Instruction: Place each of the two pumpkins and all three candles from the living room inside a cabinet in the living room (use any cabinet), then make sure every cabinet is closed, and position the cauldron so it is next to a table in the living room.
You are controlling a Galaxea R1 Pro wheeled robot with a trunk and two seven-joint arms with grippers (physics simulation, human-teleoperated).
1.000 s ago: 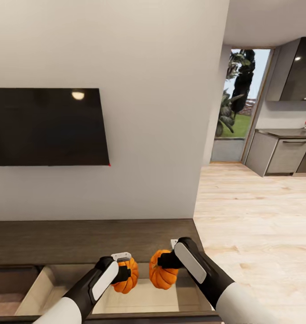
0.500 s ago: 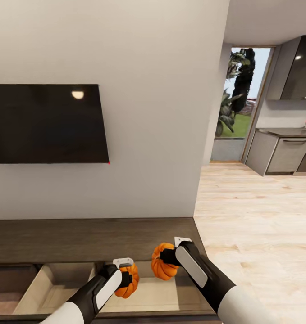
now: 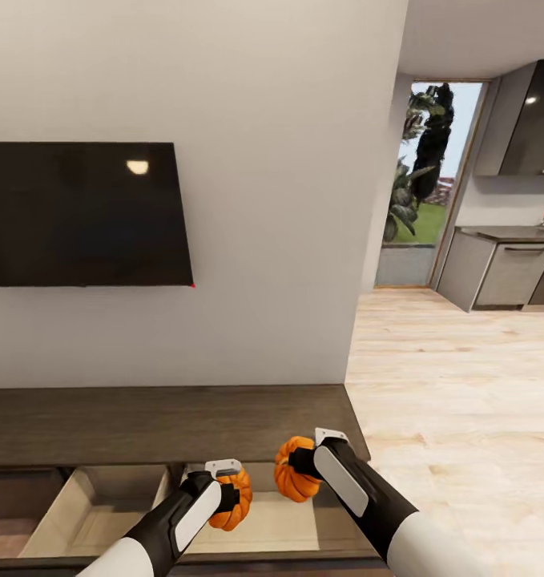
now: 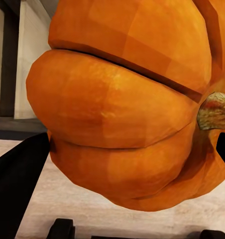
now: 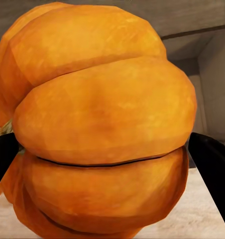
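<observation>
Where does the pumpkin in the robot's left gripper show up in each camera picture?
Head view: the left pumpkin is low and just left of middle, held in the left gripper over the open drawer.
Left wrist view: the same pumpkin takes up most of the picture, its stem at the right edge.
Right wrist view: I cannot find it; the pumpkin there is the right gripper's.
Shared landmark: the drawer's pale beige interior, behind the pumpkin in both.
</observation>
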